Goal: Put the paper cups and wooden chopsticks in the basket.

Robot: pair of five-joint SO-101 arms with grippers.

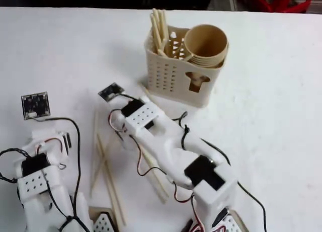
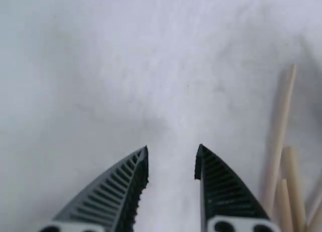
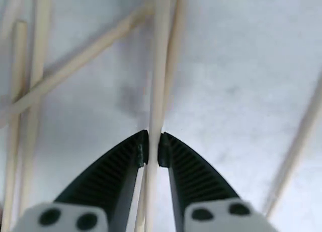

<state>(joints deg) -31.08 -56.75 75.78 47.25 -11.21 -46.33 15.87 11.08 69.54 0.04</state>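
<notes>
Your right gripper (image 3: 150, 151) is pinching two round wooden chopsticks (image 3: 160, 66) between ridged black jaws; your left gripper (image 2: 171, 161) is gaping beside at least three more chopsticks (image 2: 279, 136).

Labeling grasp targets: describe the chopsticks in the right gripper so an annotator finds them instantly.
Start at the basket toward the far side of the table; loose chopsticks lie scattered in front of it, between the arms. The gripped chopsticks are the two pinched between the tips of the right gripper; their neighbours lie untouched.
</notes>
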